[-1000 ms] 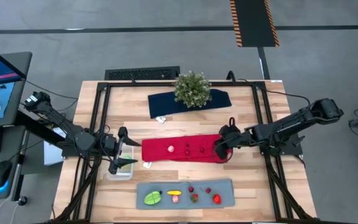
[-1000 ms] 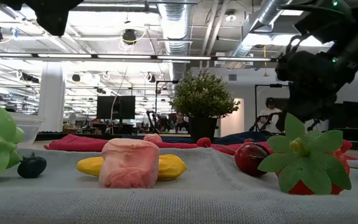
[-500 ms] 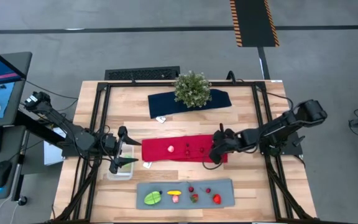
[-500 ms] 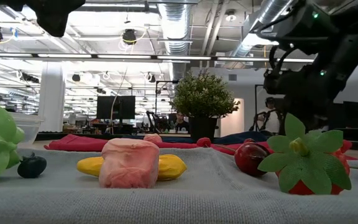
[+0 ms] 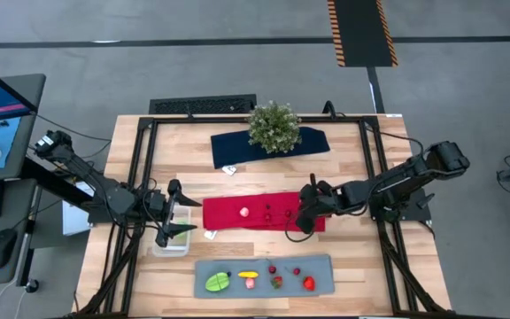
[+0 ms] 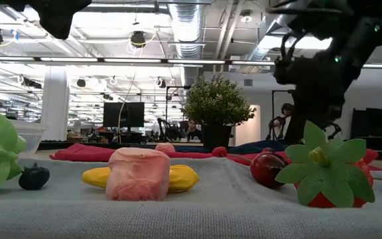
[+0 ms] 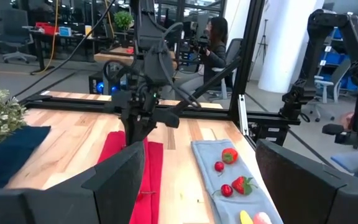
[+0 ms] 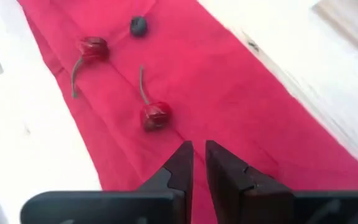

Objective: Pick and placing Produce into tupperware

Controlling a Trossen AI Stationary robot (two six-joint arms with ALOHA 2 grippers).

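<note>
- You are working at a pale wooden table (image 5: 255, 177) in an open workshop with a grey floor; a monitor and mouse sit off its left side, and in the left wrist view a person sits at a desk well behind it.
- At the left, your left gripper (image 5: 171, 223) hangs with its fingers wide apart and nothing between them, right over the tupperware (image 5: 172, 245), which lies at the table's left edge. From what shows of the clear box, something green is in it.
- Along the near edge lies the grey mat (image 5: 321, 282) with a row of produce: a green leafy piece (image 5: 218, 282), a yellow piece (image 5: 248, 274), a pink piece (image 5: 251, 283), two small dark red ones and a strawberry (image 5: 309, 283).
- In the middle, the red cloth (image 5: 228, 215) carries more produce: a pink piece (image 5: 244, 212) and small cherries (image 8: 156, 115) with stems, plus a dark berry (image 8: 138, 25).
- At the right end of that cloth, your right gripper (image 8: 199, 163) hovers low with its fingers nearly together, holding nothing.
- The nearest cherry lies just ahead of those fingertips, slightly off to one side, its stem pointing away from the gripper. The right arm is plainly the nearer one; I judge you must spread the fingers before lowering onto it.
- Behind, a potted plant (image 5: 274, 127) stands on a dark blue cloth (image 5: 312, 142).
</note>
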